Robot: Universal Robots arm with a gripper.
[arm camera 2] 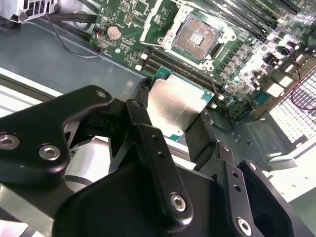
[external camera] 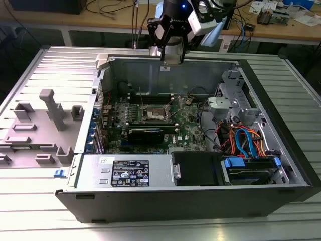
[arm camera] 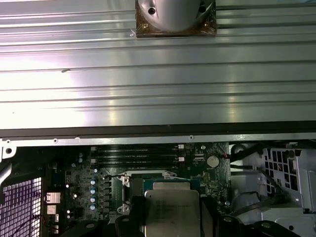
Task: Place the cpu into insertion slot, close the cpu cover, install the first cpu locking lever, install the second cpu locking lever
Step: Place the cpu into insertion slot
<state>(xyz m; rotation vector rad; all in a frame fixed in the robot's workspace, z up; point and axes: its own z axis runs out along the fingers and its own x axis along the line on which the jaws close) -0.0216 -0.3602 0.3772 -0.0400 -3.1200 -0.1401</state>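
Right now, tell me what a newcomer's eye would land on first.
The gripper holds the cpu, grey top showing, above the green board in the second wrist view. Beyond it sits the insertion slot, empty. In the exterior view, the open computer case lies in the middle.

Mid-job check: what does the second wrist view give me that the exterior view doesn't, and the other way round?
Second wrist view: close detail. The cpu sits clamped between the hand's black fingers, off the board, and the insertion slot has its dark centre uncovered with no chip in it.

Exterior view: the wider layout. It takes in the whole open computer case, the grey fixture at the exterior view's left, the blue and orange cables, and the hand high over the case's back wall.

Both: the green circuit board around the insertion slot.
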